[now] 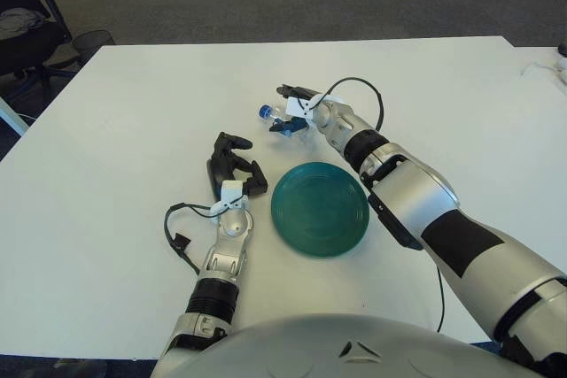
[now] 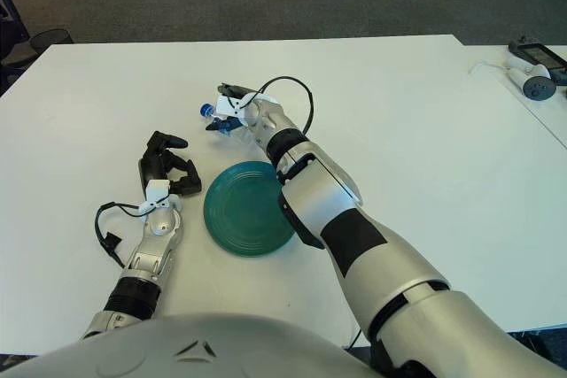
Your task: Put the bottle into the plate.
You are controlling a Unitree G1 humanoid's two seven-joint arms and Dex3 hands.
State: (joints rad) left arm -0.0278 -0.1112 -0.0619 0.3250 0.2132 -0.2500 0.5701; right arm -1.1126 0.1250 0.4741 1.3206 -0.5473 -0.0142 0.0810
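A small clear bottle with a blue cap (image 1: pixel 274 114) lies on its side on the white table, beyond the teal plate (image 1: pixel 319 208). My right hand (image 1: pixel 295 111) is at the bottle with its fingers still open around the body; the cap end sticks out to the left. It also shows in the right eye view (image 2: pixel 227 112). The plate (image 2: pixel 250 208) is empty and lies near and right of the bottle. My left hand (image 1: pixel 235 168) shows just left of the plate, fingers curled and holding nothing.
The white table (image 1: pixel 133 104) ends at the far edge with dark floor behind. An office chair (image 1: pixel 27 33) stands at the far left. A white device with a cable (image 2: pixel 532 68) lies at the far right. A black cable loops by my left wrist (image 1: pixel 177 227).
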